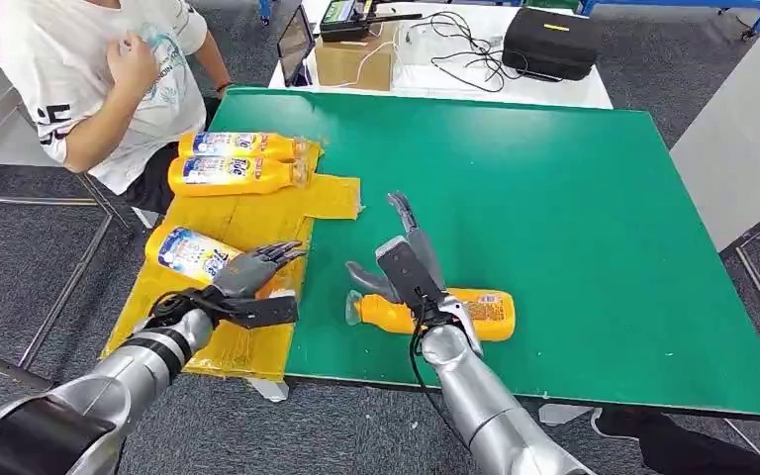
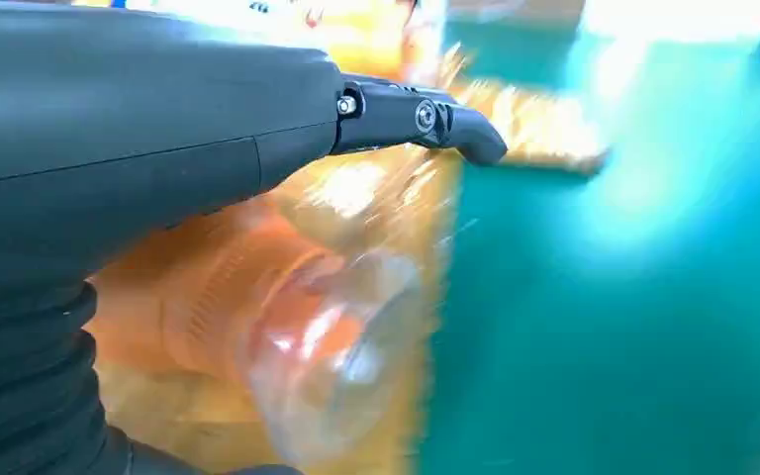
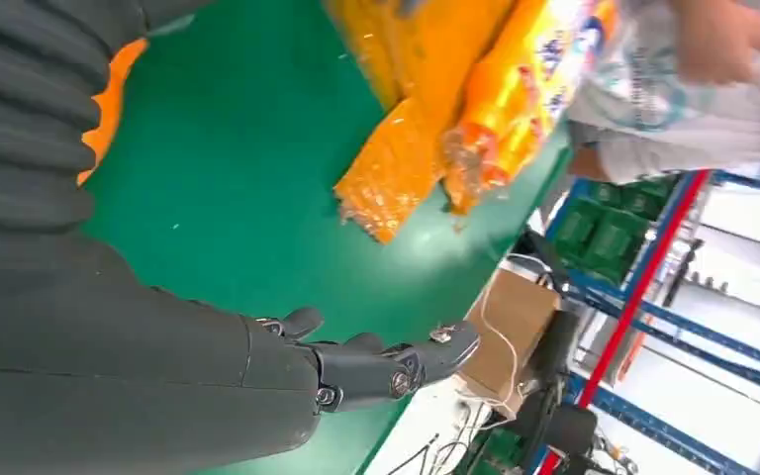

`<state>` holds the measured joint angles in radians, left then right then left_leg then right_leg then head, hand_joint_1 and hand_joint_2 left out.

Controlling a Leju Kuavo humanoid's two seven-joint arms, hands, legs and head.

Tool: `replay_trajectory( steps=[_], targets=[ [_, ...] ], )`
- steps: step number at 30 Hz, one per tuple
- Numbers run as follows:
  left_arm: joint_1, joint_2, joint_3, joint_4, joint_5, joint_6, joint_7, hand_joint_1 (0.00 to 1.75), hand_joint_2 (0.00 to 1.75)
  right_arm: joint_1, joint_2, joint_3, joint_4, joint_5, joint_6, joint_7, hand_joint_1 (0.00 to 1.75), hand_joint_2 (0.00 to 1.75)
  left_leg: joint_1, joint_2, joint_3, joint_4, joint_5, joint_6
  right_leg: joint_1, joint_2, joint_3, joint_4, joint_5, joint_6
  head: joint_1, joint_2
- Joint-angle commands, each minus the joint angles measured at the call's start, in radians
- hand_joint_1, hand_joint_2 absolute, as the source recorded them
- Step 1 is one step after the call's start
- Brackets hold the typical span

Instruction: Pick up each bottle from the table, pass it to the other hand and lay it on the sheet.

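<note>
In the head view a green table (image 1: 574,218) fills the middle of the frame, with a yellow sheet (image 1: 247,223) spread over its left edge.

Four orange bottles are in view. Two lie side by side at the upper left of the sheet, the far bottle (image 1: 242,145) and the second bottle (image 1: 233,175), touching along their lengths with caps pointing right. A third bottle (image 1: 193,254) lies lower on the sheet, at the frame's left centre, tilted, its cap end hidden under the left hand (image 1: 252,282). That hand hovers over the bottle with its fingers stretched out to the right and the thumb below, holding nothing. In the left wrist view a finger (image 2: 426,119) reaches out above the blurred clear cap and orange neck of this bottle (image 2: 287,327).

The fourth bottle (image 1: 455,314) lies on bare green table at lower centre, off the sheet, its clear cap pointing left. The right hand (image 1: 406,267) hovers high over its neck end, fingers spread and extended toward the top of the frame, thumb out to the left, holding nothing. The right wrist view shows its fingers (image 3: 396,366) open above the table.

A person in a white shirt (image 1: 79,69) sits at the upper left, beside the table. A cardboard box (image 1: 354,64) and a black case (image 1: 552,40) sit on a white table at top centre.
</note>
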<state>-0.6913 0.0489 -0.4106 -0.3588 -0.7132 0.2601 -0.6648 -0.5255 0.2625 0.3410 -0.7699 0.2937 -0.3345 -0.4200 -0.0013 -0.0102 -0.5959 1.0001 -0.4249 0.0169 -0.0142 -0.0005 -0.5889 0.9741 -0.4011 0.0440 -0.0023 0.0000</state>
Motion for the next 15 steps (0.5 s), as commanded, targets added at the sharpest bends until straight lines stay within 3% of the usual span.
replay_trajectory(
  steps=[1,10,15],
  targets=[
    [0.116,0.005,0.097,-0.287,0.292,-0.061,-0.033,0.0,1.75,-0.065,-0.066,0.069,0.137,0.065,-0.003,0.04,0.0,1.75,0.001,0.0,-0.001,0.0,0.0,-0.001,0.001,-0.001,-0.001,0.0,0.0,-0.001,0.0,0.0],
    [0.173,0.024,0.098,-0.429,0.458,-0.137,-0.033,0.0,1.75,-0.054,-0.102,0.107,0.13,0.134,0.005,0.085,0.0,1.75,0.001,0.001,-0.002,0.001,-0.002,-0.001,0.001,0.0,-0.001,0.0,-0.001,-0.002,0.0,0.0],
    [0.202,-0.032,0.211,-0.494,0.615,-0.28,-0.033,0.0,1.75,-0.004,-0.186,0.163,0.081,0.277,0.01,0.179,0.0,1.75,0.001,-0.001,-0.002,0.0,-0.001,-0.001,0.002,-0.002,-0.001,-0.001,-0.001,-0.001,0.0,0.0]
  ],
)
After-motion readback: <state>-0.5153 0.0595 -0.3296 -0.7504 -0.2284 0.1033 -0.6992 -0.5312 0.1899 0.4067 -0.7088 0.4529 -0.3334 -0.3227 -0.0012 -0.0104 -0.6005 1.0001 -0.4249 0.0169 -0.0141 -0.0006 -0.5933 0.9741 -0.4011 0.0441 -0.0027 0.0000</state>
